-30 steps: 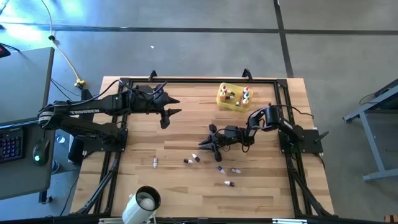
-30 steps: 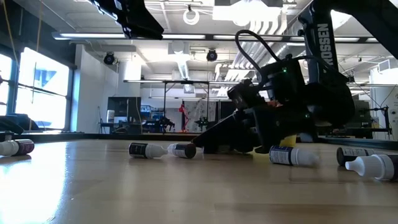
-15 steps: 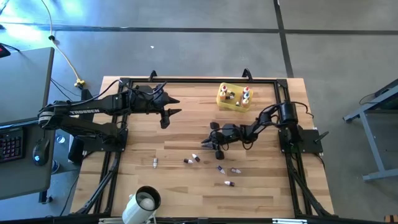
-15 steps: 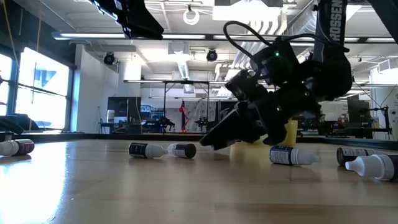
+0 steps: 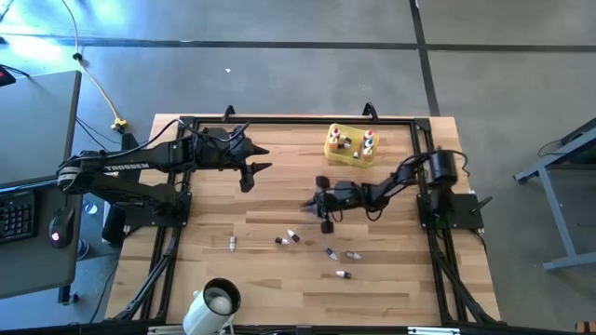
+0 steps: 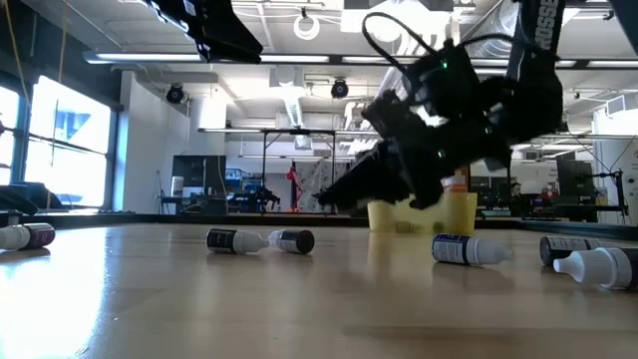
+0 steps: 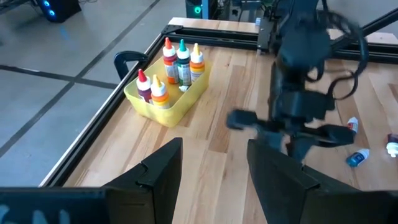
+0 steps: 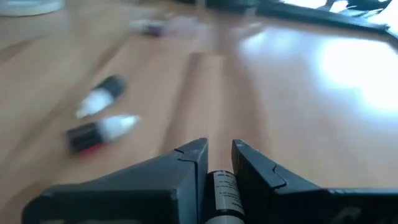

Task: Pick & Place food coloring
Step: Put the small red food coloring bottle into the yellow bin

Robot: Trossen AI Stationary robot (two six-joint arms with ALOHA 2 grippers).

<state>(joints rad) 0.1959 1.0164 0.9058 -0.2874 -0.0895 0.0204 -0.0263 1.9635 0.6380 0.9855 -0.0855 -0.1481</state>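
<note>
My right gripper (image 5: 314, 202) (image 6: 337, 193) hangs above the middle of the table, fingers pointing toward the table's left, shut on one small food coloring bottle (image 8: 221, 190). Several more food coloring bottles lie on their sides on the near half of the table (image 5: 279, 241) (image 5: 330, 252) (image 6: 234, 240) (image 8: 99, 96). Others stand upright in the yellow tray (image 5: 349, 144) (image 7: 165, 99) at the far edge. My left gripper (image 5: 251, 167) (image 7: 214, 168) waits open above the table's far left part, touching nothing. My right gripper pinches a small bottle with a white label (image 8: 222, 186) between its two fingers (image 8: 186, 162). The bottle lies along the fingers. The fingers slant slightly down toward the table's left, and the bottle is lifted clear of the wood.
A white mug (image 5: 219, 300) lies at the near left edge. A black frame (image 5: 279, 120) rims the table. Bare wood stretches between the right gripper and the yellow tray, and across the table's left half around a few bottles (image 5: 232, 244).
My right gripper has risen off the table top and drawn a little toward the far edge, its fingers tipping closer to level. The right arm has lifted with it. The loose bottles on the table have stayed where they were.
</note>
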